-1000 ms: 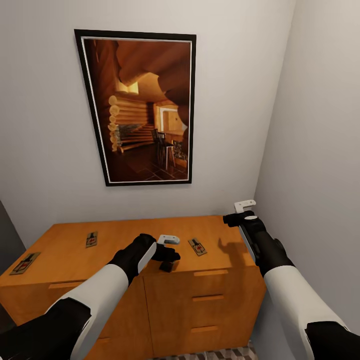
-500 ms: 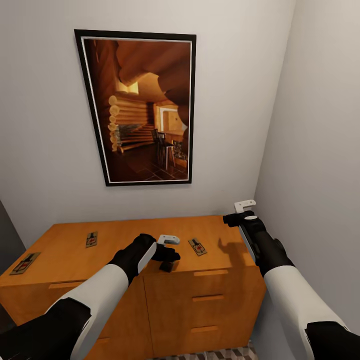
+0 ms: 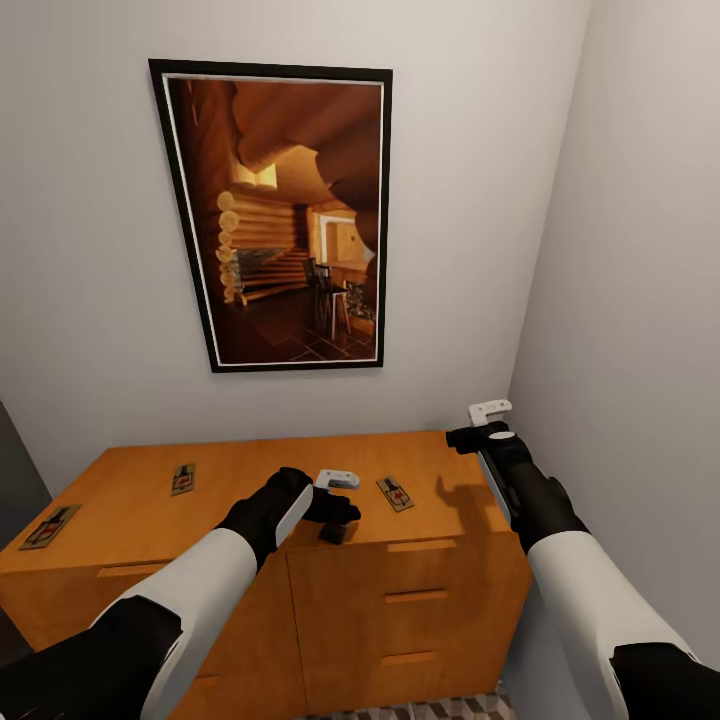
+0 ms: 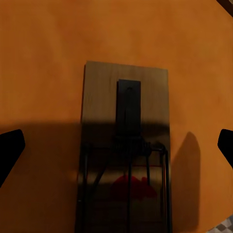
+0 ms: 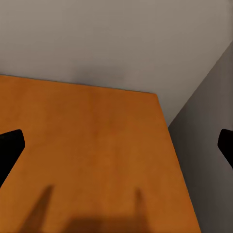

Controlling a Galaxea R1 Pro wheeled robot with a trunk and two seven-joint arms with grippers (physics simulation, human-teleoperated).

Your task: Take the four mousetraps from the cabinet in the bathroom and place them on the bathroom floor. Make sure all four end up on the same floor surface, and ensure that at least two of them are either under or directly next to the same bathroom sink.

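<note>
Four traps on the cabinet (image 3: pixel 240 470) top, none on the floor yet. Far-left trap (image 3: pixel 50 526) at the cabinet's left edge, second trap (image 3: pixel 183 478) further in, both untouched. Left end effector (image 3: pixel 335 520) hovers at the front edge over a third trap (image 4: pixel 125 150), fingers (image 4: pixel 9 150) wide apart either side of it, not touching. Judgement: drop straight down, keep the trap centred, close across its narrow sides; it's flat, so the tips must reach the wood or they'll slip off. Fourth trap (image 3: pixel 395 493) just right of it. Right end effector (image 3: pixel 480 422) over the back-right corner near the wall, jaws apart, empty.
</note>
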